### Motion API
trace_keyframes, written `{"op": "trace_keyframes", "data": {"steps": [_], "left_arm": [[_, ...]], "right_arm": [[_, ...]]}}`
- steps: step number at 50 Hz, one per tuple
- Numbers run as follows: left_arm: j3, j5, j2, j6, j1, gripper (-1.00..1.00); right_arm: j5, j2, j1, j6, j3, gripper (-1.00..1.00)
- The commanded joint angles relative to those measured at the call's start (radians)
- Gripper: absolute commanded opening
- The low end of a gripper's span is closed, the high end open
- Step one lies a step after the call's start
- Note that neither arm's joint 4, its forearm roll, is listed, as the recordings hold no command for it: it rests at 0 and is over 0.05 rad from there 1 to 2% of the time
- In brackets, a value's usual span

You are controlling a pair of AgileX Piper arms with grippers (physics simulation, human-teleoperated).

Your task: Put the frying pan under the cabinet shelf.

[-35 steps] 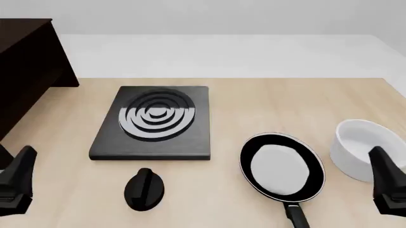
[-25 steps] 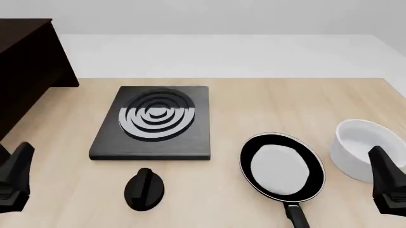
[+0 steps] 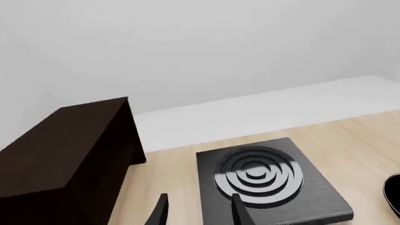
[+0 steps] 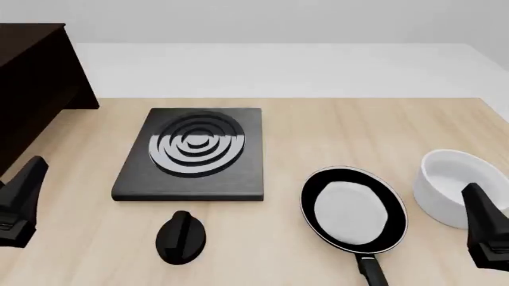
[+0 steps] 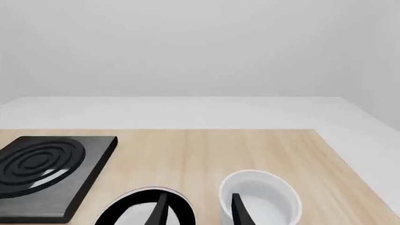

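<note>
The frying pan [image 4: 353, 213] lies flat on the table [image 4: 334, 131], just ahead and inward of the right gripper [image 4: 485, 229], with its long black handle [image 4: 371, 271] pointing back toward the robot and running out of view at the near edge. It looks rigid and fairly heavy in the bowl, with a glossy, probably slippery pale interior, so the rim is likely a poor hold. The handle looks like the sounder place to grip, close to the bowl so the pan sags less when lifted.

In the right wrist view the right gripper's two fingertips [image 5: 237, 211] stand apart with nothing between them, above the gap between the pan and the white bowl [image 4: 453, 186], which stands directly ahead of that gripper and just beside the pan.

The left gripper [image 4: 20, 202] is likewise spread and empty, well apart from the pan. The dark cabinet [image 4: 36, 89] rises ahead and outward of it. The underside of the cabinet shelf cannot be made out. The hotplate [image 4: 195, 152] lies ahead and inward of the left gripper, with a black knob [image 4: 180, 236] nearer the robot.
</note>
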Motion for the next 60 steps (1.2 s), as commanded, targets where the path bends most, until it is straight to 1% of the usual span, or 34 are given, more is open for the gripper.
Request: {"op": "trace_keyframes", "data": {"steps": [1, 7, 9, 11, 13, 15, 18, 21, 22, 25, 27, 28, 29, 31, 32, 33, 35, 37, 38, 42, 47, 51, 54, 58, 60], "left_arm": [[-0.07, -0.045, 0.12, 0.083, -0.062, 1.0], [-0.104, -0.078, 0.186, 0.133, -0.091, 1.0], [-0.119, -0.086, 0.217, 0.179, -0.126, 1.0], [-0.132, -0.076, 0.229, 0.189, -0.158, 1.0], [-0.149, -0.076, 0.259, 0.227, -0.187, 1.0], [-0.163, -0.064, 0.268, 0.231, -0.208, 1.0], [-0.19, -0.056, 0.303, 0.27, -0.226, 1.0], [-0.224, -0.035, 0.316, 0.287, -0.249, 1.0], [-0.238, -0.033, 0.328, 0.306, -0.26, 1.0], [-0.257, -0.03, 0.356, 0.334, -0.286, 1.0], [-0.258, -0.048, 0.38, 0.381, -0.298, 1.0], [-0.262, -0.053, 0.389, 0.387, -0.294, 1.0], [-0.269, -0.048, 0.399, 0.408, -0.319, 1.0], [-0.278, -0.045, 0.408, 0.419, -0.331, 1.0], [-0.278, -0.062, 0.43, 0.459, -0.338, 1.0], [-0.277, -0.071, 0.433, 0.47, -0.338, 1.0], [-0.292, -0.072, 0.456, 0.491, -0.365, 1.0], [-0.285, -0.095, 0.461, 0.539, -0.388, 1.0], [-0.303, -0.083, 0.481, 0.536, -0.396, 1.0], [-0.312, -0.109, 0.518, 0.611, -0.443, 1.0], [-0.321, -0.123, 0.546, 0.659, -0.491, 1.0], [-0.336, -0.139, 0.584, 0.681, -0.507, 1.0], [-0.331, -0.166, 0.61, 0.718, -0.54, 1.0], [-0.337, -0.188, 0.637, 0.729, -0.554, 1.0], [-0.306, -0.232, 0.658, 0.773, -0.579, 1.0]], "right_arm": [[0.0, 0.0, 0.0, 0.0, 0.0, 1.0], [0.0, 0.0, 0.0, 0.0, 0.0, 1.0], [0.0, 0.0, 0.0, 0.0, 0.0, 1.0], [0.0, 0.0, 0.0, 0.0, 0.0, 1.0], [0.0, 0.0, 0.0, 0.0, 0.0, 1.0], [0.0, 0.0, 0.0, 0.0, 0.0, 1.0], [0.0, 0.0, 0.0, 0.0, 0.0, 1.0], [0.0, 0.0, 0.0, 0.0, 0.0, 1.0], [0.0, 0.0, 0.0, 0.0, 0.0, 1.0], [0.0, 0.0, 0.0, 0.0, 0.0, 1.0], [0.0, 0.0, 0.0, 0.0, 0.0, 1.0], [0.0, 0.0, 0.0, 0.0, 0.0, 1.0], [0.0, 0.0, 0.0, 0.0, 0.0, 1.0], [0.0, 0.0, 0.0, 0.0, 0.0, 1.0], [0.0, 0.0, 0.0, 0.0, 0.0, 1.0], [0.0, 0.0, 0.0, 0.0, 0.0, 1.0], [0.0, 0.0, 0.0, 0.0, 0.0, 1.0], [0.0, 0.0, 0.0, 0.0, 0.0, 1.0], [0.0, 0.0, 0.0, 0.0, 0.0, 1.0], [0.0, 0.0, 0.0, 0.0, 0.0, 1.0], [0.0, 0.0, 0.0, 0.0, 0.0, 1.0], [0.0, 0.0, 0.0, 0.0, 0.0, 1.0], [0.0, 0.0, 0.0, 0.0, 0.0, 1.0], [0.0, 0.0, 0.0, 0.0, 0.0, 1.0], [0.0, 0.0, 0.0, 0.0, 0.0, 1.0]]}}
